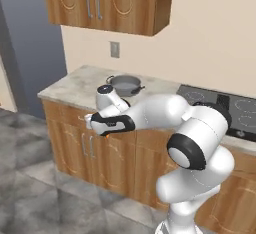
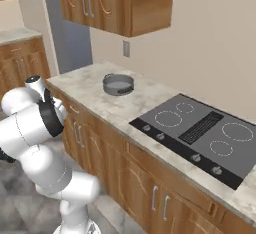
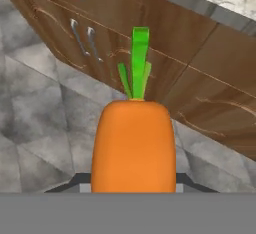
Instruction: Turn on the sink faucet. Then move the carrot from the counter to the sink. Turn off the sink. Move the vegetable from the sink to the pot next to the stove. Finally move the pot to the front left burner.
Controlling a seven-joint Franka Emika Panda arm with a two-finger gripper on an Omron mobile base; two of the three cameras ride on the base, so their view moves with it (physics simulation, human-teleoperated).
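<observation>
One carrot (image 3: 133, 143) sits clamped in the end effector (image 3: 133, 180), green top outward.

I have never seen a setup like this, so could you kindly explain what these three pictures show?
This is a simulated kitchen with a white robot arm on a driving base. Two pictures come from cameras on that base, behind the arm to its left and right. The third comes from a camera on its hand. On the counter stands a grey pot, beside the dark stove. The gripper is out in front of the cabinets, and the hand view shows it holding an orange carrot with green leaves, above the floor.
</observation>
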